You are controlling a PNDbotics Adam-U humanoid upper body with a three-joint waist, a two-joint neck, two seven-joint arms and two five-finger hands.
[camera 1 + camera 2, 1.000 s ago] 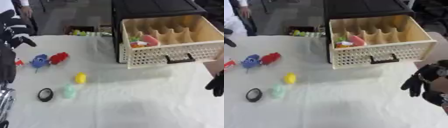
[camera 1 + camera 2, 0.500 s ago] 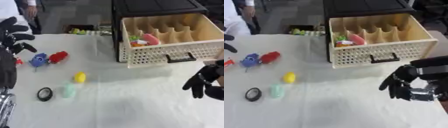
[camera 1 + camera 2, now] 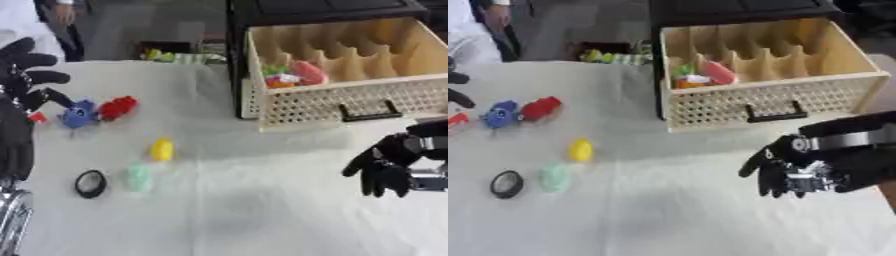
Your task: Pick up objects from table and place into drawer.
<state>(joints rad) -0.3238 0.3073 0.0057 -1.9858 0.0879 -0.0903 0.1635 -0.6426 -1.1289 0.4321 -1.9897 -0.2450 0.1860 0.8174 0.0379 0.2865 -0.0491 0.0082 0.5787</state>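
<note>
No text, label, brand or number is readable on anything here.

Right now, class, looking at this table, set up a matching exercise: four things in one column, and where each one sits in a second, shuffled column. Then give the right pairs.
Things
1. yellow object
2. black ring
3. red toy
4. pink item

Places
A. inside the open drawer
B. beside the blue toy, on its right
C. nearest the table's front-left corner
D. just beyond the pale green object

Pairs: 1-D, 2-C, 3-B, 4-A
</note>
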